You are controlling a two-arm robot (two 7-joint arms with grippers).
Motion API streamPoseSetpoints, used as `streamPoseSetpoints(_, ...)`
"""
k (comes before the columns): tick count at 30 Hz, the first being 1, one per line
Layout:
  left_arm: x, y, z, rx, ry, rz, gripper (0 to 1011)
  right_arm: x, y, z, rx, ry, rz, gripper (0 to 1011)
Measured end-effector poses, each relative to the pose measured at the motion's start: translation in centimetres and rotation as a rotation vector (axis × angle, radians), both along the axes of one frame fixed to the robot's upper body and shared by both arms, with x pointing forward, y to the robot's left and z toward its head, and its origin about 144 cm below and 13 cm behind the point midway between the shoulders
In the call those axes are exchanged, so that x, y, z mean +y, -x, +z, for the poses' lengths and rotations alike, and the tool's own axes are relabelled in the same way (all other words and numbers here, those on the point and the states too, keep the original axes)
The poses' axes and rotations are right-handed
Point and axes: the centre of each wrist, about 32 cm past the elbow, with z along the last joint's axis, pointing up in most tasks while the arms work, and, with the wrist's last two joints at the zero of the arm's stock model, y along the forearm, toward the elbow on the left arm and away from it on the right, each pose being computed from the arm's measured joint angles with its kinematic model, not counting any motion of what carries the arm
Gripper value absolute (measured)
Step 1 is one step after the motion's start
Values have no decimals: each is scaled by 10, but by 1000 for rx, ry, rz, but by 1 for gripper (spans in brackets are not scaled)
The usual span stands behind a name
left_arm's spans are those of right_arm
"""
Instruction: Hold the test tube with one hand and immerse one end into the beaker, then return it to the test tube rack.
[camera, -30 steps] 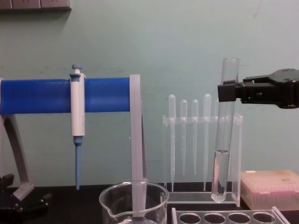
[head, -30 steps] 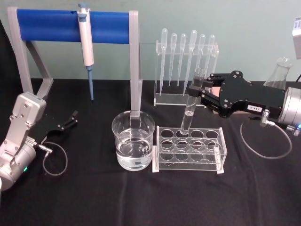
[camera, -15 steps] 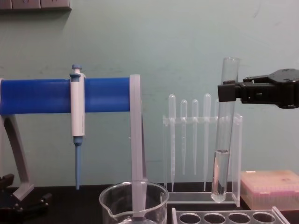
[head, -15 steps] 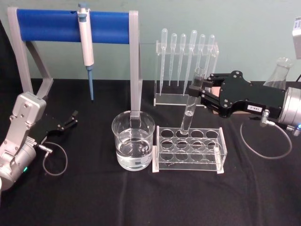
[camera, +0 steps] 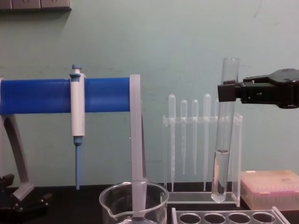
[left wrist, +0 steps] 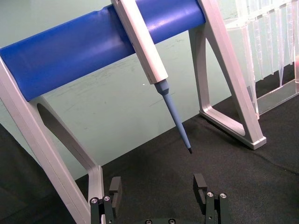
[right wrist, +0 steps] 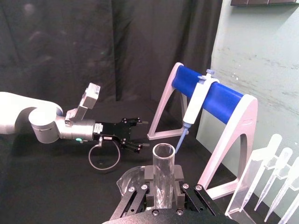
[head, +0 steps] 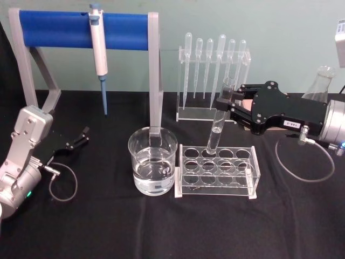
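My right gripper [head: 226,102] is shut on the upper part of the test tube [head: 218,124], which leans slightly and holds clear liquid in its lower third. Seen from the chest, the test tube [camera: 223,140] hangs with its rounded end just above the back row of the clear tube rack [camera: 224,217], held by the right gripper [camera: 227,91]. The beaker [head: 152,164], partly filled with water, stands just left of the rack [head: 216,187]. The tube's open rim [right wrist: 162,156] rises between the right gripper's fingers. My left gripper [head: 83,135] rests open on the table at the far left.
A blue-barred stand [head: 81,24] with a white pipette [head: 98,48] stands at the back left. A clear holder of plastic pipettes [head: 213,75] sits behind the rack. A glass flask [head: 321,81] is at the back right, and a pink tip box [camera: 271,186] behind the rack.
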Motion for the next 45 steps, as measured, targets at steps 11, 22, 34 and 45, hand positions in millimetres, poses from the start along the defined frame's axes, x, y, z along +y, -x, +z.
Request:
streamPoseSetpoints(11,0,0,0,0,0,0,1000,0,0,0,0,0,0,242)
streamPoseSetpoints(22,0,0,0,0,0,0,1000,0,0,0,0,0,0,242)
streamPoseSetpoints(34,0,0,0,0,0,0,1000,0,0,0,0,0,0,242)
streamPoseSetpoints(45,0,0,0,0,0,0,1000,0,0,0,0,0,0,242)
